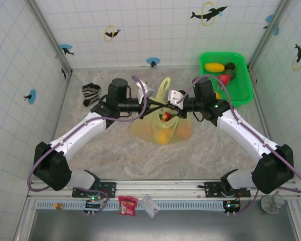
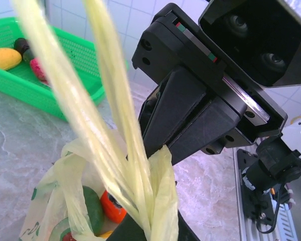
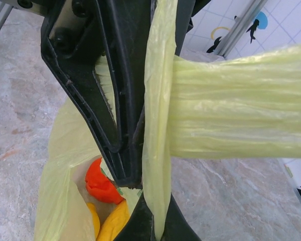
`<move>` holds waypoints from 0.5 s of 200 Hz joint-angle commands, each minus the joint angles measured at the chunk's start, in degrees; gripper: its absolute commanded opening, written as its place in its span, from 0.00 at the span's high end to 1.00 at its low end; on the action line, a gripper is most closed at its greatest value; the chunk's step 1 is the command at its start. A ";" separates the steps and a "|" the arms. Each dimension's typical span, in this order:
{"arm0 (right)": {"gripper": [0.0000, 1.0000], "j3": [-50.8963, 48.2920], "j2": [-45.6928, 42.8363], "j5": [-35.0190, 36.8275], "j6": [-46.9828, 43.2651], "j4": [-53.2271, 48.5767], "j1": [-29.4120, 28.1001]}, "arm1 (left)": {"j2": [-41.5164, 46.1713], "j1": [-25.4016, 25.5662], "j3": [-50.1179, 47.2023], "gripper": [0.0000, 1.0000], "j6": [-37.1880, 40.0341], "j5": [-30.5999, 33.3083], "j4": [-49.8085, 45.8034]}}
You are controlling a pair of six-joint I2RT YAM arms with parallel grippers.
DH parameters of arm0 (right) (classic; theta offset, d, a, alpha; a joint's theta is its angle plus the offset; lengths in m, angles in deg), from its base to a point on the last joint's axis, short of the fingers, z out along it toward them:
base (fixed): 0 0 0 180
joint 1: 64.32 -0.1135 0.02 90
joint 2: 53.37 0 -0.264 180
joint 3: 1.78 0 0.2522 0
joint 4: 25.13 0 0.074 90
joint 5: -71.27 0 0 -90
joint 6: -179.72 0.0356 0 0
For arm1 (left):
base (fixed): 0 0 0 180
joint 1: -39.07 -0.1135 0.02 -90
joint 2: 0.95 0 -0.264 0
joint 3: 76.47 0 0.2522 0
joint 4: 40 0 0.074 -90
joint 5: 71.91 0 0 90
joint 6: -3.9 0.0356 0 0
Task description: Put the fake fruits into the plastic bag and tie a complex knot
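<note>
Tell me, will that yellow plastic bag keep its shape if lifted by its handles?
Probably not: the plastic bag looks thin and crinkly, slumped on the table, so it should sag. Its handles are pulled into taut strips, so they likely stretch rather than stay stiff. The fake fruits inside would probably shift and roll together at the bottom.

Top view: bright, even overhead light. White walls a bit washed out, only faint soft shadows under the arms on the surface [image 1: 205, 155]. Left wrist view: plastic bag [image 2: 113, 125] handles sit close to the lens, blurred; green tub [image 2: 65, 95] behind is soft too. Right wrist view: handle band pale, slightly overexposed, black parts lose detail in shadow.
</note>
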 commanded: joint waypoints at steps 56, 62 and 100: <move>0.36 -13.71 -16.50 0.90 26.38 27.68 5.15 | 7.02 0.36 -6.14 1.00 5.17 9.37 6.86; 0.35 -14.07 -17.17 2.05 31.98 30.44 5.76 | 7.01 0.43 -6.18 1.00 5.47 9.08 6.97; 0.41 -1.48 -11.18 -4.20 52.58 22.65 7.45 | 6.44 2.33 -6.61 1.00 8.91 10.37 6.76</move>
